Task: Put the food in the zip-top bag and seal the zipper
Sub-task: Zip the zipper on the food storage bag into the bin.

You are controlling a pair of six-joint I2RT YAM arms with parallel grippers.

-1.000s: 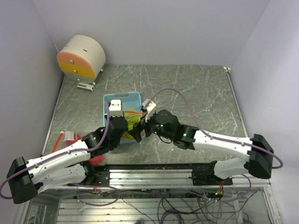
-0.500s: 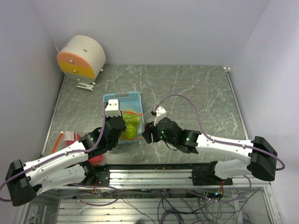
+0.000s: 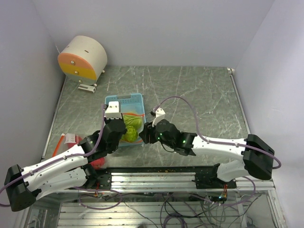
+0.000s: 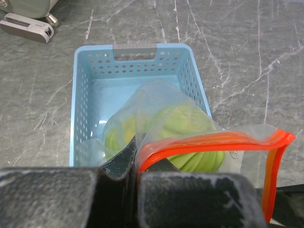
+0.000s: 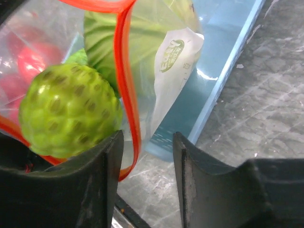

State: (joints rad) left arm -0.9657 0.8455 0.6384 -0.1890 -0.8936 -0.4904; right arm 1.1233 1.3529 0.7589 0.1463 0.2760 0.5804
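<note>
While the left gripper (image 4: 137, 159) bites shut on the orange-red zipper strip (image 4: 213, 140) of the clear plastic zip-top bag (image 4: 156, 102), which lies partly in the light blue perforated plastic basket (image 4: 135, 50), the loading looks well along. A ribbed green cabbage-like head (image 4: 190, 128) sits inside and a glossy red piece (image 5: 35, 61) shows through the film. A bumpy green lime-like ball (image 5: 66, 111) rests right at the mouth; fully in or not, I can't tell. The right gripper (image 5: 147, 142) has its jaws apart, the strip looping through the gap, nothing pinched. The mouth gapes open, so I'd say the sealing is all left to do.
</note>
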